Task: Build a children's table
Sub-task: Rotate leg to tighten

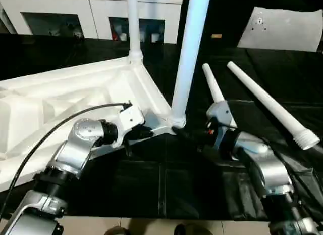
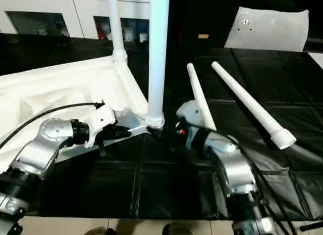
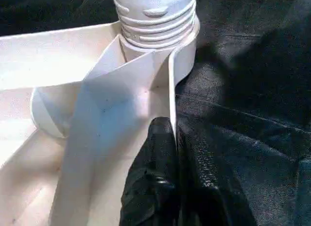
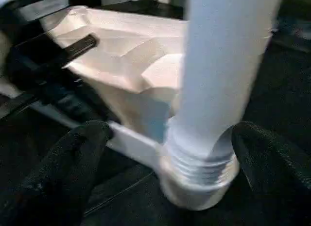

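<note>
Our left gripper point(image 3: 167, 138) is clamped on the tabletop point(image 1: 60, 98) rim beside the near corner socket point(image 4: 199, 187). Our right gripper point(image 4: 165, 153) stands spread around the upright leg point(image 1: 189, 58) there. Threads still show, so it's probably not seated and could topple.

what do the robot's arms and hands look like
Both forearms are silver metal cylinders with black joint bands. The left arm has a round silver wrist, a white block and a thin black cable arcing over it. The right arm has a white wrist housing with a red spot. Fingers are matte black.
</note>
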`<state>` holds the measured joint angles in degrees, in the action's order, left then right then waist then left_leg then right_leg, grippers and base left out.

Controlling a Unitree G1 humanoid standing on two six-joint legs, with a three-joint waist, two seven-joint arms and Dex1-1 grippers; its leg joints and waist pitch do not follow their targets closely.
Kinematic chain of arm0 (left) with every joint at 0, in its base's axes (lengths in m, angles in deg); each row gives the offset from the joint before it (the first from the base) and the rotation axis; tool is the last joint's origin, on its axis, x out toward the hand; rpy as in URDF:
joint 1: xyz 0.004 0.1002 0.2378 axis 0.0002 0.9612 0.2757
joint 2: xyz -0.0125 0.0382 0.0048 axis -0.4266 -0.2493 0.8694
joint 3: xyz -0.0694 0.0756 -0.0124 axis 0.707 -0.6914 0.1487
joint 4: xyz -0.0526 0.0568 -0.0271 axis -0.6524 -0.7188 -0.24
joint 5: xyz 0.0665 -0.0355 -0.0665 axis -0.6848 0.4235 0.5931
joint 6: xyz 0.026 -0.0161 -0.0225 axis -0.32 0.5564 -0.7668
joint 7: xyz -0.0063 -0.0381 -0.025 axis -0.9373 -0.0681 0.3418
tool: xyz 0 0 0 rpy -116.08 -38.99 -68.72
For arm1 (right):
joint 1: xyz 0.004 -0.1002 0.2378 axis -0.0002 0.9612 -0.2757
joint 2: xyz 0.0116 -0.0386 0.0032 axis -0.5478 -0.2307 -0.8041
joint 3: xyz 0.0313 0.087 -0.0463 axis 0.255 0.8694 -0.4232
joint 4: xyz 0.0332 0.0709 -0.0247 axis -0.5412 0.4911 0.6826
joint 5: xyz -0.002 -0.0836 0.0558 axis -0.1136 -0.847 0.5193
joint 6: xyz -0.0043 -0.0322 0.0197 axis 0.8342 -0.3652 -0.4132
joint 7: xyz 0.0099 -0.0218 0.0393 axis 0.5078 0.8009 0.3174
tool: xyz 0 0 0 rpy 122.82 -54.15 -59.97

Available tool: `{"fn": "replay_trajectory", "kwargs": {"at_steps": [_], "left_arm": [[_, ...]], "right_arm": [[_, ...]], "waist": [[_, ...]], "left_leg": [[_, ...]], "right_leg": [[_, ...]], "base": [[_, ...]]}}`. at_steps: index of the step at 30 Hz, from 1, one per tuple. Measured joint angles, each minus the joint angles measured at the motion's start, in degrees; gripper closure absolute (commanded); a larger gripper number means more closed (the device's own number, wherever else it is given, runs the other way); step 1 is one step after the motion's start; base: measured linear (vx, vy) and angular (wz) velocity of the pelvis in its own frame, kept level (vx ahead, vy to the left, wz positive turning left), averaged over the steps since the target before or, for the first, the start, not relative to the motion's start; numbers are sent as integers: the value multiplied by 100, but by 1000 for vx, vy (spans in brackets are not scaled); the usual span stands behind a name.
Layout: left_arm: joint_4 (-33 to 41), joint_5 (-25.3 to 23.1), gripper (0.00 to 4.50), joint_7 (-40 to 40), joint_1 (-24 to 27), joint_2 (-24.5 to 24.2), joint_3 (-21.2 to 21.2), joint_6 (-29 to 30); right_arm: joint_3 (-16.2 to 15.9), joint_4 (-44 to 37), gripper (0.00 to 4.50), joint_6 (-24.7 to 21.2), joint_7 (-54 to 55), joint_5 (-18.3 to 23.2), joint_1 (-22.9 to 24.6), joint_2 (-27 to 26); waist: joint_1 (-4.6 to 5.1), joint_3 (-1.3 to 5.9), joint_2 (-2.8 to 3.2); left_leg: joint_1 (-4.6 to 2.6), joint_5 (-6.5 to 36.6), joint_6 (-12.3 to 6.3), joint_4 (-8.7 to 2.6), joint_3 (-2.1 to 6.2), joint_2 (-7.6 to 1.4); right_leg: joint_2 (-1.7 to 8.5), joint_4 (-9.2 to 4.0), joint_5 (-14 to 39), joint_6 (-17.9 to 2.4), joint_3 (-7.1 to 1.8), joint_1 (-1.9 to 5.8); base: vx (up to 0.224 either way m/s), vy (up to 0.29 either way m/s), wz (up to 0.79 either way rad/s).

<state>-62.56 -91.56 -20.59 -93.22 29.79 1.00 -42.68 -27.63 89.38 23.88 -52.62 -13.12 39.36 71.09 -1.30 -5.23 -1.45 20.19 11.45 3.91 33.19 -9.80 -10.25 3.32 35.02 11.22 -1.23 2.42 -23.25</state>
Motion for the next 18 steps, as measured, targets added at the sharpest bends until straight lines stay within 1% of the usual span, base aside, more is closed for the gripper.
{"fn": "replay_trajectory", "kwargs": {"at_steps": [2,3,4,11,17,18], "left_arm": [[-21,39,395,-12,-15,1,23,114],[-73,66,392,-16,-18,1,49,176],[-100,99,372,-16,-19,3,99,204],[-98,150,372,-139,-65,27,117,567],[-99,183,372,-194,-88,46,111,697],[-100,181,396,-193,-100,45,101,723]], "right_arm": [[-66,-4,0,-24,-42,1,131,-1],[-72,-3,0,-29,-47,2,165,-2],[-76,-3,0,-39,-48,4,181,-1],[-99,-18,0,-43,2,47,182,-4],[-99,-18,0,-39,45,49,192,-2],[-99,-18,0,-33,46,49,192,-2]], "waist": [[6,-1,-1],[10,-1,0],[14,-1,-1],[17,-1,0],[10,-1,0],[8,-1,0]], "left_leg": [[1,1,4,1,-1,-1],[2,2,7,1,-2,0],[2,2,10,1,-2,-1],[-2,0,35,0,-2,-3],[-2,-2,38,1,-1,-5],[-2,-2,38,1,-1,-5]], "right_leg": [[0,2,-3,-5,0,0],[0,3,-4,-5,-1,0],[0,3,-6,-8,0,0],[-1,14,-13,-16,1,1],[-2,14,-20,-20,4,2],[-2,13,-20,-20,4,2]], "base": [[0,0,0],[0,0,0],[0,0,0],[0,0,0],[0,0,0],[0,0,0]]}}
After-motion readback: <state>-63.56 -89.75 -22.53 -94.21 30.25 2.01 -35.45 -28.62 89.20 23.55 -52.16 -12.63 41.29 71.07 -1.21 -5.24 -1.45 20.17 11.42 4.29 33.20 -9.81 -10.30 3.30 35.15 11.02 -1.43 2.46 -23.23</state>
